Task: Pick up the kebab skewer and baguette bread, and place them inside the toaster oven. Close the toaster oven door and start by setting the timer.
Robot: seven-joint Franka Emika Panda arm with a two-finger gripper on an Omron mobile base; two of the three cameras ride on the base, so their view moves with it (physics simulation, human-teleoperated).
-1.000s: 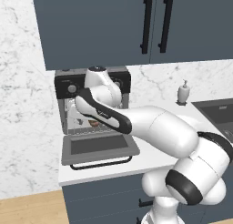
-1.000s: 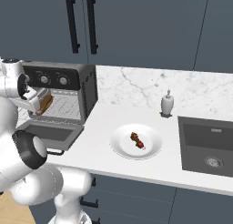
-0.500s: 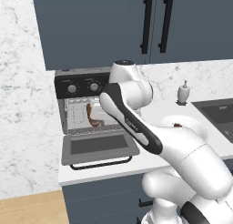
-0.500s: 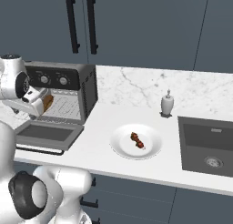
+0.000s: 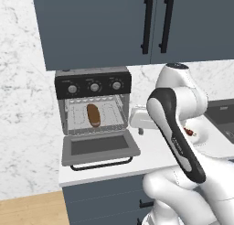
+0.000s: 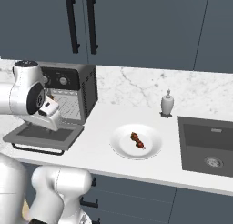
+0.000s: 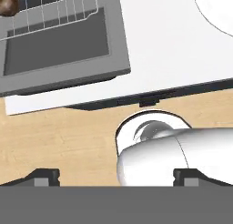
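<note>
Since a second ago the arm has pulled back out of the oven (image 5: pixel 93 103) and swung right, leaving the baguette (image 5: pixel 93 115) lying on the rack (image 5: pixel 109 113) inside. The claw (image 7: pixel 116 177) now looks down past the tabletop (image 7: pixel 159 50) edge; its tips stand wide apart with nothing between them, so it is empty. The skewer (image 6: pixel 137 140) sits on the white plate (image 6: pixel 119 145), well apart from the oven, between it and the sink (image 6: pixel 207 143). The door (image 5: pixel 99 147) lies dropped open, flat over the tabletop.

Risks, as I judge them: the skewer is thin and low, so a slightly off approach could shove it across the plate or close on air. A grip on one end would let it tip and snag the rack wires on entry. The open door juts toward the robot, and the elbow sweeping back left could knock it. Carried in too far left, the skewer could nudge the loaf. The soap bottle (image 6: pixel 167 103) stands behind the plate, probably clear of the reach.
</note>
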